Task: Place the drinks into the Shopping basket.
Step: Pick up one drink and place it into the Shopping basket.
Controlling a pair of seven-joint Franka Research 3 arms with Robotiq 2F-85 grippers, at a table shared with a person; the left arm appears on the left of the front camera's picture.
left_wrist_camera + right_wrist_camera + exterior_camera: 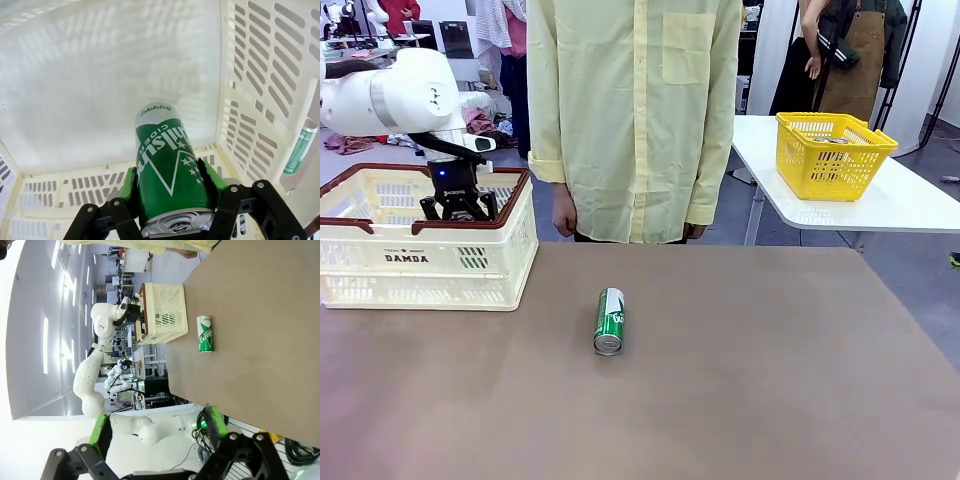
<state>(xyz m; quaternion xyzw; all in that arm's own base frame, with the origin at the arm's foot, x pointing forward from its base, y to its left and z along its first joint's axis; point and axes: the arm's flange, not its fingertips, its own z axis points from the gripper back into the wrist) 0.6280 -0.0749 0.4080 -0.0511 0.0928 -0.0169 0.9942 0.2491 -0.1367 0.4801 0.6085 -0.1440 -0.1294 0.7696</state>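
Note:
One green drink can [609, 321] with white marks lies on its side in the middle of the brown table [770, 380]; the right wrist view shows this can [205, 333] too. My left gripper [460, 207] reaches down inside the cream Shopping basket [380, 258] at the table's left. In the left wrist view it is shut on a second green can [167, 170], its green pads [131, 186] pressing both sides, just above the basket floor [90, 100]. My right gripper [157, 435] stands open and holds nothing, well away from the lying can.
A person in a pale yellow shirt [630, 120] stands at the far edge, hands down. A smaller yellow basket [832, 152] sits on a separate white table at back right. Bare tabletop surrounds the lying can.

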